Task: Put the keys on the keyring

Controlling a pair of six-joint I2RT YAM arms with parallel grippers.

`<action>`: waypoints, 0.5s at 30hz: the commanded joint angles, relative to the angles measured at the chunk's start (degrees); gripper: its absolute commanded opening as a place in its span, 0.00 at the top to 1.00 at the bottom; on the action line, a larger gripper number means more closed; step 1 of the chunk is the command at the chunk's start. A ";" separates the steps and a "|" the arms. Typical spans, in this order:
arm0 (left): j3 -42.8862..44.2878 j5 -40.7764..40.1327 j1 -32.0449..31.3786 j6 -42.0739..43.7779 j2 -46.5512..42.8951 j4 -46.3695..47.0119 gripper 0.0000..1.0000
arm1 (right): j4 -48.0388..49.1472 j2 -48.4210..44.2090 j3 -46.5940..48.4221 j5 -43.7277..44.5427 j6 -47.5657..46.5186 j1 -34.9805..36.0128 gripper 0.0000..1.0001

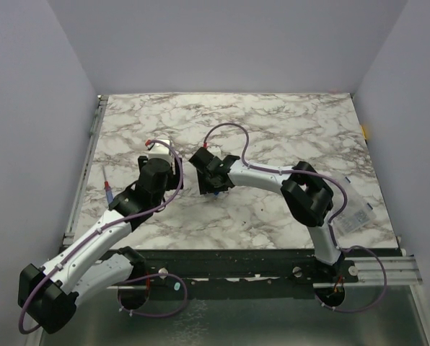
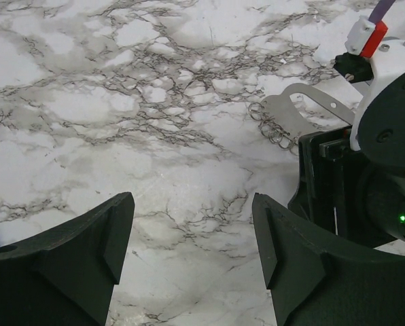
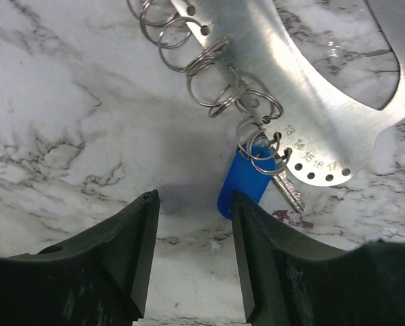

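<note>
Pincers | left pincer (image 2: 192, 210) wide, empty | right pincer (image 3: 194, 204) apart, empty | blue key (image 3: 243, 185) on keyring (image 3: 259, 161): right wrist shows, left hides

We count one perforated silvery metal plate (image 3: 311, 81), one flat blue tag (image 3: 243, 182), one silvery key (image 3: 291, 192), and at least six wire rings (image 3: 224, 95).

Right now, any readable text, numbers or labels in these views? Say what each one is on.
"13 14 15 16 17": stamped beside the row of small holes along the curved edge of the metal plate, right wrist view. Anything past 17 is too blurred to read.
Blue-headed key: no text visible on the side that shows.
Pale packet at the table's right edge, top view: its marks are too small to read.
Left wrist view: nothing readable.
</note>
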 commanded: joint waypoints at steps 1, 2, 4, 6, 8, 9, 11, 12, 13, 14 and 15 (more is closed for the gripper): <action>-0.81 -0.59 0.31 0.81 -1.27 -0.71 0.24 | -8.68 3.43 0.22 10.16 1.45 -0.19 0.47; -0.82 -0.55 0.31 0.79 -1.35 -0.71 0.24 | -8.52 2.64 -0.38 10.83 1.53 -0.10 0.47; -0.84 -0.55 0.31 0.80 -1.35 -0.72 0.24 | -8.06 0.92 -1.64 12.32 1.81 -0.08 0.47; -0.88 -0.45 0.27 0.81 -1.48 -0.74 0.24 | -6.83 -0.79 -2.83 13.68 1.42 0.00 0.46; -0.81 -0.43 0.27 0.88 -1.43 -0.70 0.24 | -4.48 -2.43 -4.07 14.16 0.39 -0.03 0.43; -0.81 -0.46 0.31 0.89 -1.40 -0.66 0.24 | -3.53 -3.02 -4.63 13.98 0.20 -0.08 0.42; -0.79 -0.39 0.31 1.03 -1.34 -0.72 0.24 | -2.93 -3.08 -4.65 14.08 0.13 -0.11 0.40; -0.81 -0.31 0.31 1.01 -1.30 -0.73 0.24 | -3.16 -2.70 -4.39 14.14 0.13 -0.19 0.38; -0.78 -0.22 0.29 1.13 -1.23 -0.71 0.24 | -3.41 -2.06 -4.08 14.22 0.09 -0.21 0.37; -0.84 -0.08 0.31 1.15 -1.21 -0.71 0.24 | -3.55 -1.79 -4.00 14.23 0.02 -0.21 0.36; -0.80 -0.03 0.36 1.24 -1.23 -0.69 0.24 | -3.43 -1.93 -4.15 14.33 -0.08 -0.21 0.36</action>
